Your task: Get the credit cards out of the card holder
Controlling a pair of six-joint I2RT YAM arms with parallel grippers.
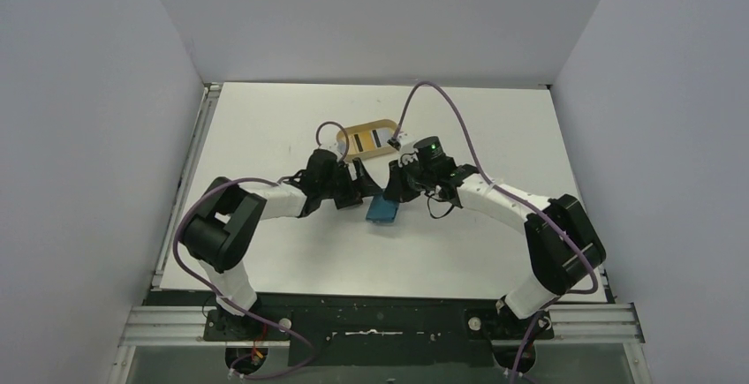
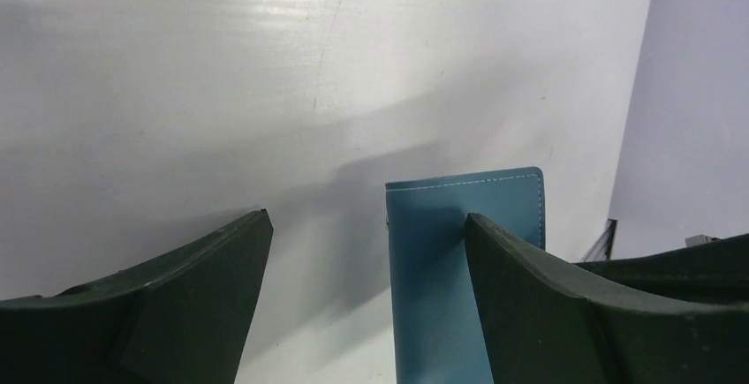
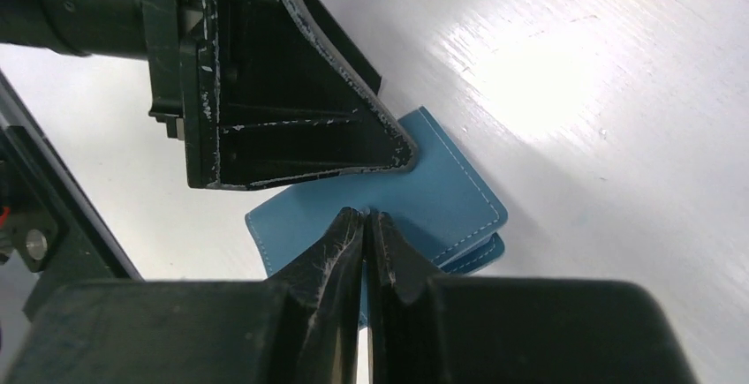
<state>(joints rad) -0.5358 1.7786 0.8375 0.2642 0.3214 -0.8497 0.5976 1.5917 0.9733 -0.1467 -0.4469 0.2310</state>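
Observation:
The teal card holder [image 1: 382, 212] is held folded shut above the white table between both arms. Two credit cards show in the tan tray. My left gripper [image 1: 360, 190] is open, and in the left wrist view [image 2: 366, 234] the card holder [image 2: 437, 260] stands between its jaws, against the right finger [image 2: 530, 296]. My right gripper [image 1: 395, 188] is shut, and in the right wrist view [image 3: 365, 218] its tips grip the card holder [image 3: 433, 185]. One left finger [image 3: 300, 119] hangs just over the holder's far edge.
A tan oval tray [image 1: 369, 137] with two dark-striped cards in it sits just behind the two grippers. Grey walls enclose the table on the left, right and back. Purple cables arch over both arms.

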